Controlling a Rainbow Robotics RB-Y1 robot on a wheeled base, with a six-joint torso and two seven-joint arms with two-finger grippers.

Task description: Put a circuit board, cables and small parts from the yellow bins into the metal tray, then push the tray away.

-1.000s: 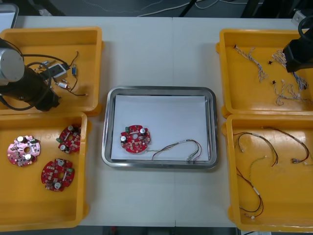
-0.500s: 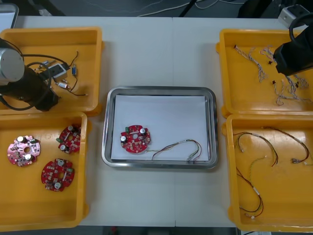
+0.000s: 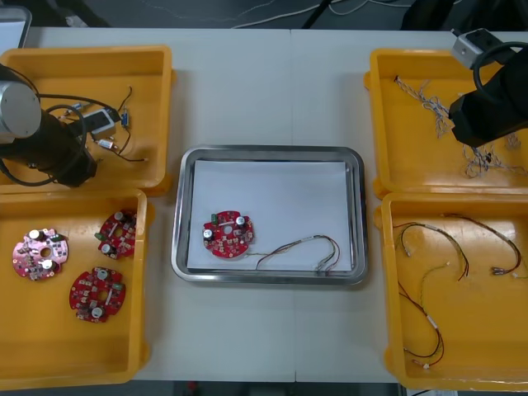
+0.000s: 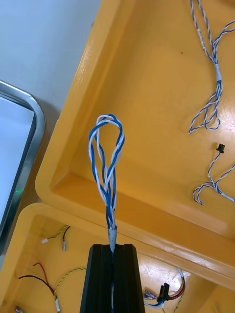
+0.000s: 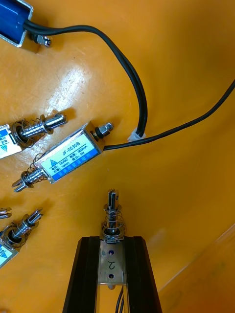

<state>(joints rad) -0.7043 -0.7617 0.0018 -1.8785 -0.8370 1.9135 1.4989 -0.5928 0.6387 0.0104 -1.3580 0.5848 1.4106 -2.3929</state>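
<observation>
My left gripper (image 5: 111, 243) is shut on a small metal part (image 5: 110, 259) with a spring pin, low over the floor of the far left yellow bin (image 3: 157, 99); the left arm (image 3: 45, 148) reaches into that bin. Other small metal parts (image 5: 68, 159) with black leads lie just beyond the fingers. My right gripper (image 4: 112, 248) is shut on a twisted blue and white cable (image 4: 107, 156), whose loop rises beyond the fingers above the far right bin (image 3: 404, 157); the right arm (image 3: 483, 111) hangs there. The metal tray (image 3: 268, 153) holds a red circuit board (image 3: 228, 233) and a cable (image 3: 301, 250).
The near left bin (image 3: 49, 346) holds three red circuit boards (image 3: 97, 293). More blue and white cables (image 3: 429, 103) lie in the far right bin, and red, yellow and black cables (image 3: 429, 280) in the near right bin (image 3: 487, 346). The tray's rim (image 4: 27, 146) lies beside the right bins.
The left fingers have come together on the small metal part. The right arm has moved left over the far right bin, towards the tray, with the blue and white cable.
</observation>
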